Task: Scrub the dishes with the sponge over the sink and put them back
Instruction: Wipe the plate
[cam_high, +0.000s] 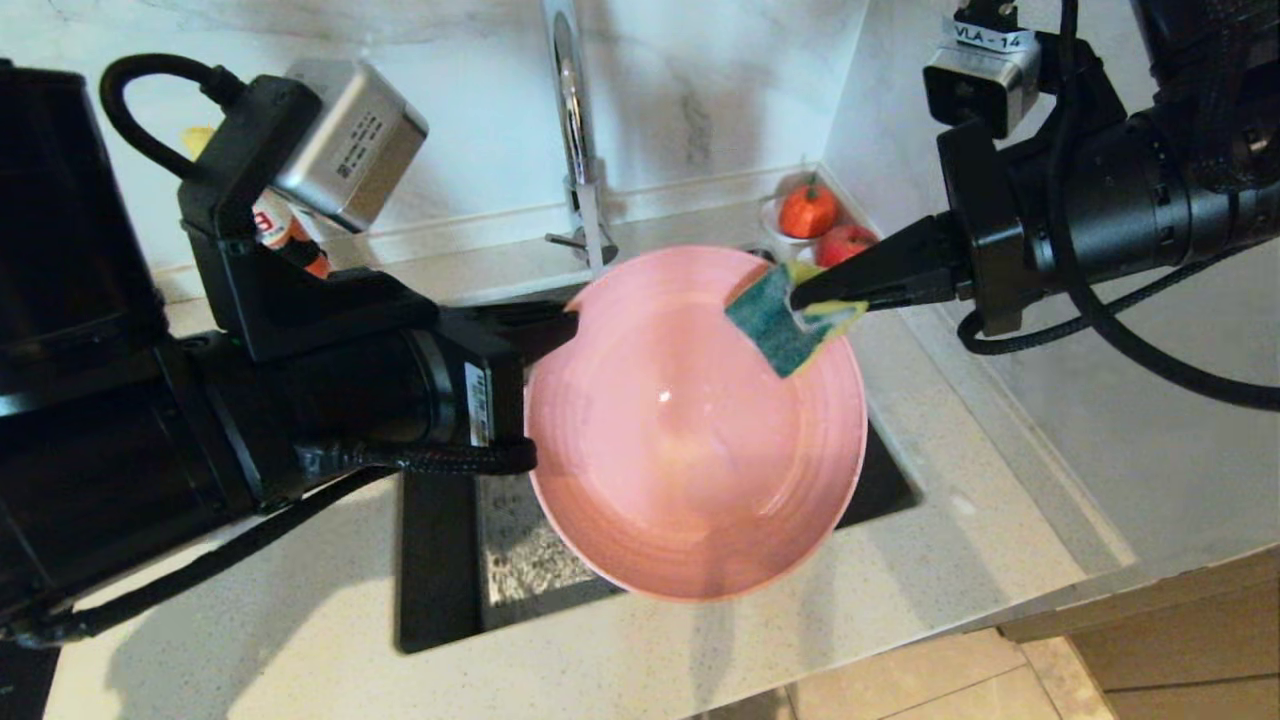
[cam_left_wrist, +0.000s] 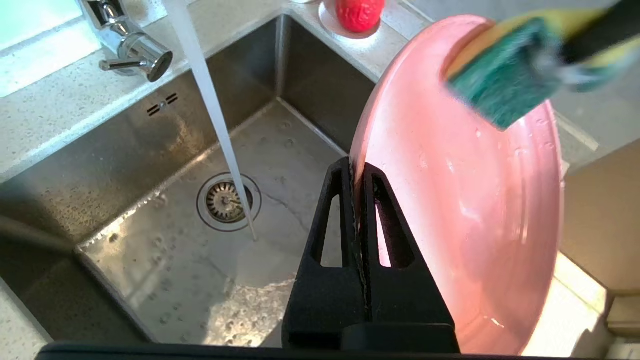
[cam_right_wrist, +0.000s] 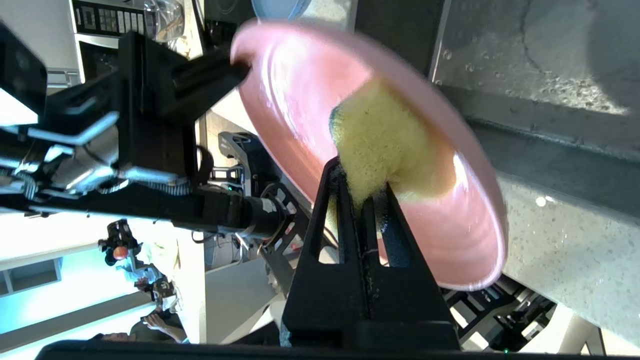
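Left end effector (cam_left_wrist: 359, 170) pinches the rim of the pink plate (cam_high: 690, 430), tilted above the sink (cam_left_wrist: 165, 235). Right end effector (cam_high: 800, 298) clamps the sponge (cam_high: 785, 325), seemingly touching the plate's upper edge. Plate: rigid, wet, probably slippery; rim grip suits. Sponge: soft, compressible.

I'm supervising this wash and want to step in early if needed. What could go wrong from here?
1. The left gripper pinches only the rim of the pink plate, held tilted over the sink; scrubbing pressure could lever the wet plate loose.
2. The right gripper holds the sponge by one end, so it may fold or slip out.
3. The tap is running; water may splash the counter.
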